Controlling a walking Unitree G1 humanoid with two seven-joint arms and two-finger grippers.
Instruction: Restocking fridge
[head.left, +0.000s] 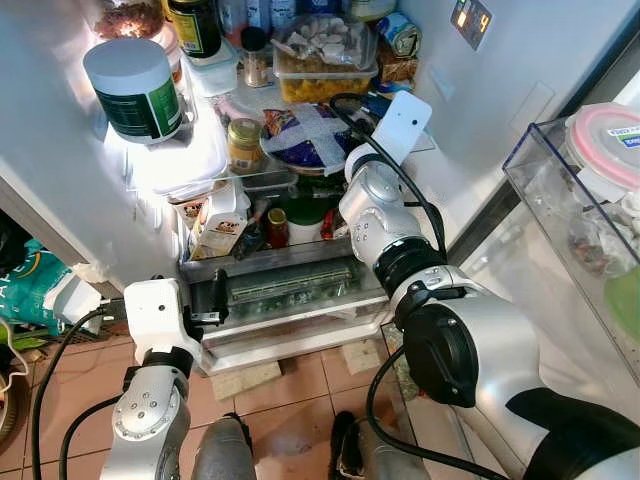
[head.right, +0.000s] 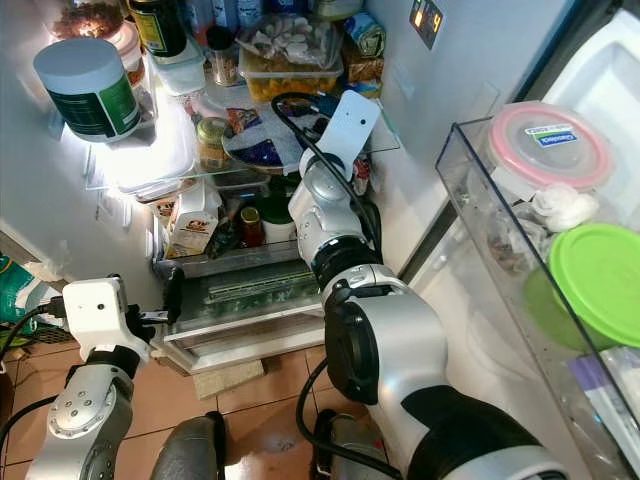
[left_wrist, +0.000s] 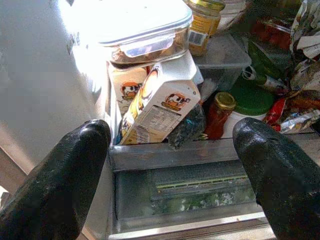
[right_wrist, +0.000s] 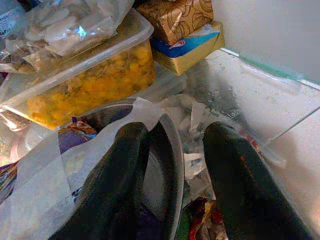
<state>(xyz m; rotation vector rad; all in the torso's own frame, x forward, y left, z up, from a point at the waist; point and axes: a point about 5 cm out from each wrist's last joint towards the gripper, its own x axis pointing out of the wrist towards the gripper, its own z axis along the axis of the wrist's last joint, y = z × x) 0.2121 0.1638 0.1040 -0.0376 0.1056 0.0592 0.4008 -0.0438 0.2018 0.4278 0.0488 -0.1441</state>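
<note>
The fridge (head.left: 480, 150) is seen open, with its shelves packed full. The right gripper (right_wrist: 172, 165) is reached in over the glass shelf (right_wrist: 260, 110). Its fingers (right_wrist: 112, 190) are held a little apart. One finger is placed inside a metal bowl (right_wrist: 172, 150) with crossed whitish strips over it, and the other finger is kept outside the rim. The rim is set between them, but it cannot be told if it is pinched. Just behind the bowl, a clear box of yellow food (right_wrist: 90, 80) is stacked under a bag of pale pieces (right_wrist: 65, 25). A gold-wrapped pack (right_wrist: 175, 15) is laid on a blue and yellow pack (right_wrist: 192, 47) beside it.

The left gripper (left_wrist: 172, 165) is held low in front of the drawer (head.left: 290, 290) at the bottom of the fridge. Its fingers (left_wrist: 60, 175) are spread wide, and nothing is held by them. A milk carton (left_wrist: 160, 110) is leaned above the drawer, next to a small red jar (left_wrist: 217, 115) and a tub with a green lid (left_wrist: 252, 100).

A big white tub with a green label (head.left: 135, 90) is placed on the upper left shelf. In the door shelf (head.right: 470, 200) on the right, a box with a pink lid (head.right: 550, 145) and a green lid (head.right: 600, 285) are kept. Brown floor tiles (head.left: 290, 400) are seen below.
</note>
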